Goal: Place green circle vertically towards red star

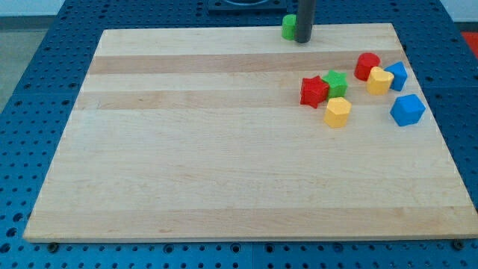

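The green circle point(288, 27) lies at the top edge of the wooden board, partly hidden by the dark rod. My tip point(302, 40) rests on the board touching the green circle's right side. The red star point(314, 91) lies well below them, at the view's right of centre, touching a green star point(336, 83) on its right.
A yellow block point(337, 112) sits just below the red star. Further right are a red round block point(366, 66), a yellow block point(379, 80), a blue block point(396, 75) and a blue block point(407, 110). The board point(187, 149) lies on a blue perforated table.
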You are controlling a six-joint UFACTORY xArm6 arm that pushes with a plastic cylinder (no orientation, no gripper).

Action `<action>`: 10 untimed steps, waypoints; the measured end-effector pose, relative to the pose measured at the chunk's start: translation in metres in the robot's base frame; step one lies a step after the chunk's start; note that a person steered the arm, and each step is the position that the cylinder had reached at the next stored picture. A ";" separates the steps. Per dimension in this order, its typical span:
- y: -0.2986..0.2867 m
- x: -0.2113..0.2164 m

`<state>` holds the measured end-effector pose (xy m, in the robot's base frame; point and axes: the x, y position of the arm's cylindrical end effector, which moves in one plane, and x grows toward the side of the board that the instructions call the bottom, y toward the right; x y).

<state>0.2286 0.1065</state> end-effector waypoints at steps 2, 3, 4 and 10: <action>0.000 0.043; -0.006 0.064; -0.035 0.058; -0.050 -0.005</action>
<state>0.2240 0.0566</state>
